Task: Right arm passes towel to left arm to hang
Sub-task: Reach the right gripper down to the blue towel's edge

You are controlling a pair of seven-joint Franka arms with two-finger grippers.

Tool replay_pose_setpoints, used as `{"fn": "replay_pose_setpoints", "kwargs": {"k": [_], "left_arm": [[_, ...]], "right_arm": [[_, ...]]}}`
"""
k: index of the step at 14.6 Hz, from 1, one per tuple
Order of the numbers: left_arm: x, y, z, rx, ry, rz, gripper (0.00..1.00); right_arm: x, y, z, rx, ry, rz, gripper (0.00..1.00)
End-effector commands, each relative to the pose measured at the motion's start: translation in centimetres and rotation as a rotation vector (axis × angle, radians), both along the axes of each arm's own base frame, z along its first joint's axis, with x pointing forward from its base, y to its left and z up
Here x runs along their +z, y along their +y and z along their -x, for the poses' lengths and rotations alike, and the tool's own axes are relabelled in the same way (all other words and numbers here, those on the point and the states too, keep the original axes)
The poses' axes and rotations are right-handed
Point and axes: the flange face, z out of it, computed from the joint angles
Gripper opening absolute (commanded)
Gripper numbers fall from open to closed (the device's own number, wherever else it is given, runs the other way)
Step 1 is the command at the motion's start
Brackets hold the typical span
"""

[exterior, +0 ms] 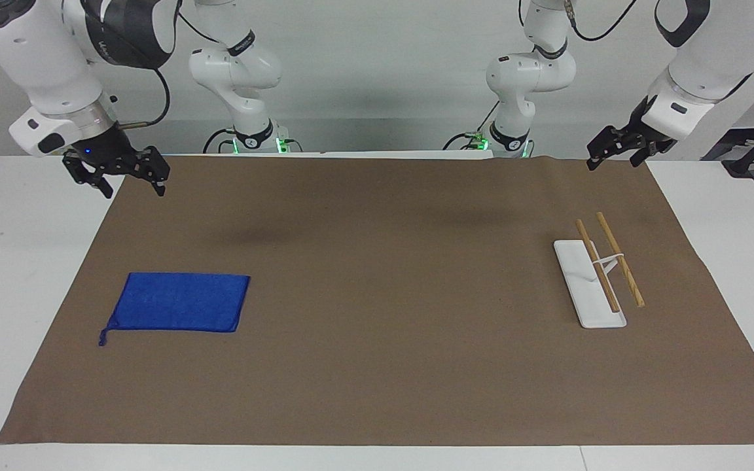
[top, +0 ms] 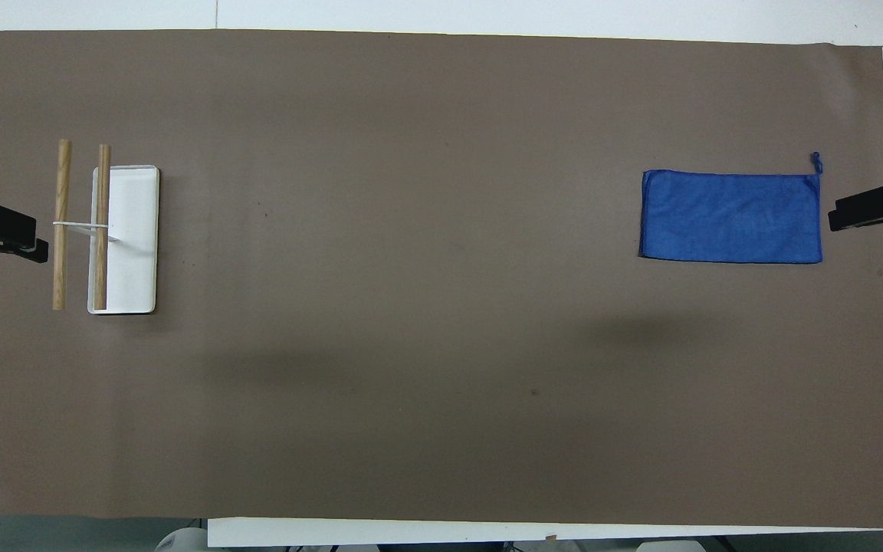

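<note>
The blue towel (exterior: pixel 177 302) lies flat on the brown mat toward the right arm's end of the table, its loop tag (exterior: pixel 102 340) at the corner farthest from the robots. It also shows in the overhead view (top: pixel 731 217). My right gripper (exterior: pixel 133 186), with a blue light at its base, hangs open and empty in the air over the mat's corner, apart from the towel. In the overhead view only its tip (top: pixel 840 217) shows beside the towel. My left gripper (exterior: pixel 612 158) hangs open and empty over the mat's other corner by the robots, waiting; its tip (top: pixel 35 249) shows too.
A towel rack (exterior: pixel 603 275) stands toward the left arm's end: a white base plate (top: pixel 131 253) with two wooden bars (top: pixel 103 226) raised on a thin white support. The brown mat (exterior: pixel 377 327) covers most of the white table.
</note>
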Motion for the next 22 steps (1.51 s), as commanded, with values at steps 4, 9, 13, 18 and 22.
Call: {"fn": "replay_pose_setpoints", "kwargs": {"k": [4, 9, 13, 18, 22], "left_arm": [[0.2, 0.3, 0.5, 0.004, -0.013, 0.01, 1.0], [0.2, 0.3, 0.5, 0.004, -0.013, 0.01, 1.0], [0.2, 0.3, 0.5, 0.004, -0.013, 0.01, 1.0], [0.2, 0.3, 0.5, 0.004, -0.013, 0.01, 1.0], [0.2, 0.3, 0.5, 0.004, -0.013, 0.01, 1.0]], "right_arm": [[0.2, -0.1, -0.1, -0.019, 0.0, -0.006, 1.0], [-0.8, 0.1, -0.3, -0.005, 0.014, -0.007, 1.0], [-7.2, -2.0, -2.8, 0.068, -0.014, 0.002, 1.0], [-18.6, -2.6, -5.1, 0.111, -0.075, 0.016, 1.0], [-25.2, -4.6, -5.3, 0.133, -0.096, -0.041, 1.0]]}}
